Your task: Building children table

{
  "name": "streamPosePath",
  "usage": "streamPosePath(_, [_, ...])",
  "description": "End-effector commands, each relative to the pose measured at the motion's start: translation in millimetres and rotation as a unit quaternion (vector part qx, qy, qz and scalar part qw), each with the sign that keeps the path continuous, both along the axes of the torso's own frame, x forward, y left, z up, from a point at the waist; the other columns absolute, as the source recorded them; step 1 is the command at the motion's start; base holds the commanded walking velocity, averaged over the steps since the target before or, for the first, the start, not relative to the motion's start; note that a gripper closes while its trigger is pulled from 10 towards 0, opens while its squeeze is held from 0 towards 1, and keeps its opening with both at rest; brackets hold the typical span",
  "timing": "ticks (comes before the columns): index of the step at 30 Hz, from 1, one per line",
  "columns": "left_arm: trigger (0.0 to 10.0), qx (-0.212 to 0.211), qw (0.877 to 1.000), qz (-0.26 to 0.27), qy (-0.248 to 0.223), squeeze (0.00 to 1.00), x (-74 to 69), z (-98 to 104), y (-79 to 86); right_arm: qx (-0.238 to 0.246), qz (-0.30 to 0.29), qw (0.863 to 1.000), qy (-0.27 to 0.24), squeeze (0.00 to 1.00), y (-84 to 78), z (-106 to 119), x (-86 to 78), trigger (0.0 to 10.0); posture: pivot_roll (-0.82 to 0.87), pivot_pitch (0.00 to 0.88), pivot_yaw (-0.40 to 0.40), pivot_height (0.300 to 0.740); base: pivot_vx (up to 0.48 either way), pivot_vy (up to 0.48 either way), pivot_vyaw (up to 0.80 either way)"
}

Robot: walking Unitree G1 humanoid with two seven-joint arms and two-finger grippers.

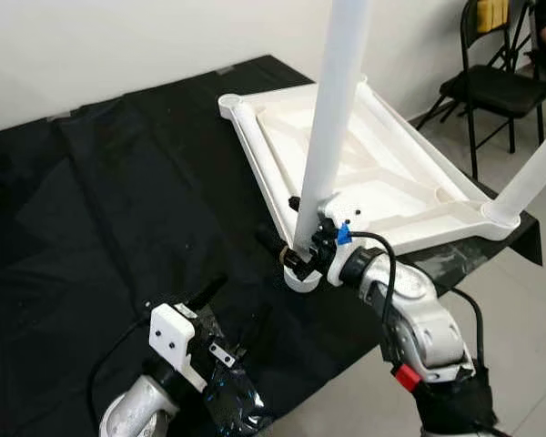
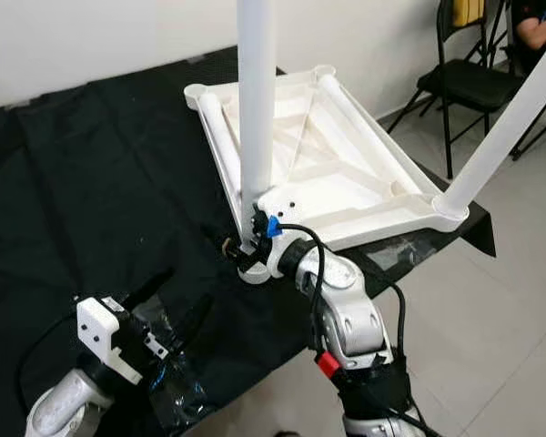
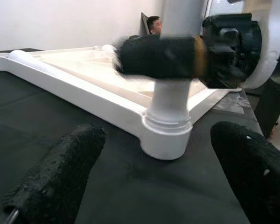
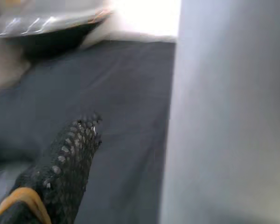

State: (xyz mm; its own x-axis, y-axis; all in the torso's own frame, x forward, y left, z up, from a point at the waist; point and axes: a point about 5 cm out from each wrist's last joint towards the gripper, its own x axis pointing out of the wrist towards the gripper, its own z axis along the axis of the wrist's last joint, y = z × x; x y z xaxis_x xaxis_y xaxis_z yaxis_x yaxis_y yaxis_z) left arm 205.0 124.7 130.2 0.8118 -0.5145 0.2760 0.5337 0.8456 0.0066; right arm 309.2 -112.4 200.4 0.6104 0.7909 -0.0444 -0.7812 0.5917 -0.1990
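The white table top point(image 1: 391, 182) lies upside down on the black cloth point(image 1: 118, 200). One white leg point(image 1: 332, 109) stands upright in its near left corner socket point(image 3: 165, 140). A second leg point(image 1: 532, 177) rises tilted from the near right corner. My right gripper point(image 1: 296, 250) straddles the foot of the upright leg. One black finger point(image 4: 70, 163) stands apart from the leg point(image 4: 228, 116), so the gripper is open. My left gripper point(image 1: 232, 314) sits low at the front, pointing at that socket. It is open, with nothing between its fingers point(image 3: 60, 177).
A black folding chair point(image 1: 496, 86) stands at the back right, with a seated person point(image 2: 541, 23) beyond it. Crumpled clear plastic point(image 2: 405, 250) lies under the table top's near edge, and more plastic point(image 1: 232, 401) is by my left wrist. Tiled floor point(image 1: 528, 309) is on the right.
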Motion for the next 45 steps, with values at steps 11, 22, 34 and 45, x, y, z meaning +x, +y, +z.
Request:
streamPosePath(11, [10.0, 0.004, 1.000, 0.004, 0.014, 0.00, -1.3, -6, -0.4, -0.076, 0.142, 0.987, -0.023, 0.00, -27.4, 34, 21.3, 10.0, 0.06, 0.148, -0.031, 0.740, 0.000, 0.000, 0.00])
streamPosePath(22, [10.0, 0.005, 1.000, 0.003, 0.015, 0.00, -3.1, -7, -1.3, -0.067, 0.176, 0.982, -0.026, 0.00, -33.1, 37, 25.1, 0.0, 0.06, 0.140, -0.023, 0.740, 0.000, 0.000, 0.00])
streamPosePath(34, [10.0, 0.004, 1.000, 0.005, 0.016, 0.00, -2.7, -6, -4.2, -0.027, 0.036, 0.999, -0.005, 0.00, -29.5, 5, 22.7, 0.0, 0.04, 0.160, -0.042, 0.740, 0.000, 0.000, 0.00])
streamPosePath(45, [10.0, 0.006, 1.000, 0.009, 0.017, 0.00, 3.7, -7, -6.2, 0.051, -0.266, 0.962, 0.044, 0.00, 9.6, -55, -15.2, 0.0, 0.01, 0.129, -0.019, 0.740, 0.000, 0.000, 0.00])
